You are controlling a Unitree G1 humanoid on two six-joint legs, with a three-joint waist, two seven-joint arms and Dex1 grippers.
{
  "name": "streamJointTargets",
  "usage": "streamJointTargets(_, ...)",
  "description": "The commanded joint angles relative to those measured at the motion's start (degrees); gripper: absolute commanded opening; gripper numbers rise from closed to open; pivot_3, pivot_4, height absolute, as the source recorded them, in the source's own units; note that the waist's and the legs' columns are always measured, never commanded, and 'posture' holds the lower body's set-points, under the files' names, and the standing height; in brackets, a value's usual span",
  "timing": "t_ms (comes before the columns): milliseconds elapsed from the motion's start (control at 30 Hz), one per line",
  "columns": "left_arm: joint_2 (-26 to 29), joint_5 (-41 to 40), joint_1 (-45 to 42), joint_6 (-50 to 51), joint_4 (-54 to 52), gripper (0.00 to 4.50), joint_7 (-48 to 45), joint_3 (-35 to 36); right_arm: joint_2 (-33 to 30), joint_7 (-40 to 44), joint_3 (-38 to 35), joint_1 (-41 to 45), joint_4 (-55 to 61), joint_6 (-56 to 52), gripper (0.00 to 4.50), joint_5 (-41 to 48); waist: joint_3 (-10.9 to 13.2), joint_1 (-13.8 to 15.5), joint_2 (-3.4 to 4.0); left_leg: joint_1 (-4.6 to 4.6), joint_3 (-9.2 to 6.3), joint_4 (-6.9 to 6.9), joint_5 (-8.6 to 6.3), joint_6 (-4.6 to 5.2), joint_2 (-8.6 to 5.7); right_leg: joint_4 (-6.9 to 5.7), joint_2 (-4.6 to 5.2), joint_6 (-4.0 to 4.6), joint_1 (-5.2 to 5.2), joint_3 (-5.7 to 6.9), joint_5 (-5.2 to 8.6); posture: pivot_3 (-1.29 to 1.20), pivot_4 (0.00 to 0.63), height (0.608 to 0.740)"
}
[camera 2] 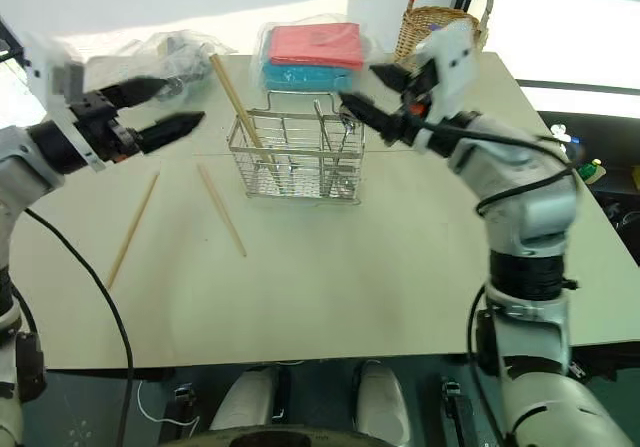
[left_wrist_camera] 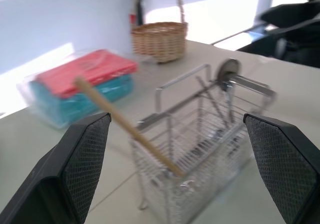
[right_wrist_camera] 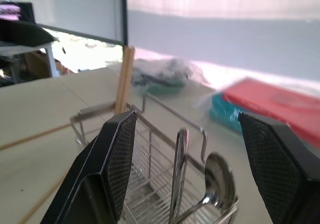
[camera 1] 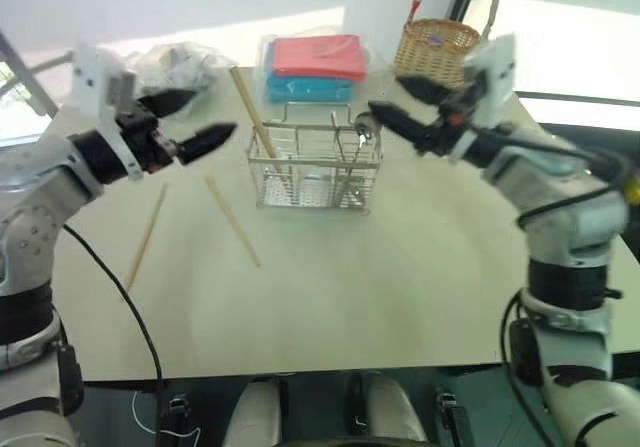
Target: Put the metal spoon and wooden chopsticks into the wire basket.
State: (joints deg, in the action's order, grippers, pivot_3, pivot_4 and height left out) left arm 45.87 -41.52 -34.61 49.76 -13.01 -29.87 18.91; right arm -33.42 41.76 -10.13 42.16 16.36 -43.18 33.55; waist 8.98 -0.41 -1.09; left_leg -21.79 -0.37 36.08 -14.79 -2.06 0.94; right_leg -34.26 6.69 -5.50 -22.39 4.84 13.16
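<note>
Right wrist view shows the metal spoon (right_wrist_camera: 218, 181) standing in the wire basket (right_wrist_camera: 150, 184), both grippers open, empty.

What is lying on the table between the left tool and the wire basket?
In the left eye view, one light tan wooden chopstick lies flat on the table between the open left tool and the rectangular silver wire basket.

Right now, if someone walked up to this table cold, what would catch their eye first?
Probably the wire basket in the middle of the table, with two chopsticks leaning out of its left end and a metal spoon standing at its right end. Both open grippers hover beside it, the left gripper on one side and the right gripper on the other. Two more chopsticks lie flat on the table to the basket's left.
</note>
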Motion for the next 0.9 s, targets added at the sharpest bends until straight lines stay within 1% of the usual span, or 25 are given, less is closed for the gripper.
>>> streamJointTargets(33,0.3,4.4,-3.2,4.9,6.6,4.50,11.0,4.2,-5.7,8.6,-3.3,-1.0,6.2,-2.0,3.33,8.4,0.0,-0.2,-0.10,0.06,0.00,-0.03,-0.01,0.02,0.00,0.01,-0.01,-0.01,0.05,0.00,0.01,0.00,0.150,0.706)
streamJointTargets(133,0.3,9.3,-4.7,12.4,14.2,4.50,19.1,3.8,-10.3,11.5,-3.2,-5.1,8.4,-3.4,3.33,10.4,-0.1,-0.3,-0.25,0.24,0.05,-0.09,-0.03,0.03,0.01,0.02,0.01,-0.10,0.17,-0.01,0.06,0.00,0.150,0.706)
streamJointTargets(233,-0.1,11.1,-6.2,17.0,19.8,4.50,21.4,3.3,-12.4,12.9,-2.4,-8.7,10.1,-2.5,3.33,10.8,0.0,-0.2,-0.35,0.23,0.06,-0.09,-0.03,0.03,0.01,0.01,0.01,-0.10,0.15,-0.01,0.06,0.00,0.150,0.706)
streamJointTargets(300,0.9,13.5,-8.1,20.1,26.5,4.50,19.0,-2.5,-14.5,15.2,-1.8,-12.2,11.8,-1.9,3.33,10.5,0.1,0.0,-0.49,0.17,0.07,-0.08,-0.03,0.02,0.01,0.00,0.02,-0.09,0.09,-0.01,0.06,0.00,0.150,0.706)
streamJointTargets(367,1.5,15.8,-11.0,22.0,33.7,4.50,16.3,-7.7,-15.2,15.4,-1.8,-13.6,12.4,-2.0,3.33,11.1,0.0,0.6,-0.53,0.14,0.04,-0.06,-0.03,0.02,0.00,0.00,0.02,-0.09,0.10,0.01,0.06,0.00,0.150,0.706)
streamJointTargets(500,1.0,20.0,-16.7,19.5,46.3,4.50,10.3,-14.2,-14.4,13.1,-1.5,-13.4,12.6,-2.2,3.33,11.8,0.0,1.1,-0.67,0.03,0.09,-0.02,-0.03,0.01,0.00,0.06,0.04,-0.08,-0.01,0.01,0.06,0.00,0.150,0.706)
streamJointTargets(633,-0.1,25.9,-21.0,12.9,57.5,4.50,4.5,-20.9,-15.3,13.2,-2.2,-16.0,15.2,-3.3,3.33,14.2,0.0,1.2,-0.72,-0.18,0.08,-0.01,-0.02,0.01,-0.01,0.06,0.04,-0.07,-0.17,0.01,0.05,0.00,0.150,0.706)
streamJointTargets(767,-1.6,30.3,-24.4,7.9,64.9,4.50,-1.8,-25.2,-16.9,13.5,-3.2,-18.8,17.3,-3.6,3.33,16.0,0.0,1.3,-0.72,-0.36,0.09,0.04,-0.02,0.01,-0.02,0.05,0.07,-0.08,-0.27,0.05,0.05,0.00,0.150,0.706)
streamJointTargets(867,-2.6,33.0,-26.0,5.5,68.3,4.50,-5.4,-26.7,-17.4,12.8,-3.4,-19.6,17.9,-3.4,3.33,16.4,0.0,1.3,-0.73,-0.35,0.09,0.08,-0.02,0.01,-0.02,0.05,0.08,-0.08,-0.27,0.05,0.05,0.00,0.150,0.706)
streamJointTargets(900,-2.9,33.5,-26.4,5.0,69.4,4.24,-6.1,-26.8,-17.4,12.3,-3.6,-19.8,17.9,-3.4,3.39,16.5,0.0,1.3,-0.73,-0.35,0.08,0.08,-0.02,0.01,-0.02,0.06,0.09,-0.08,-0.27,0.05,0.05,0.00,0.150,0.706)
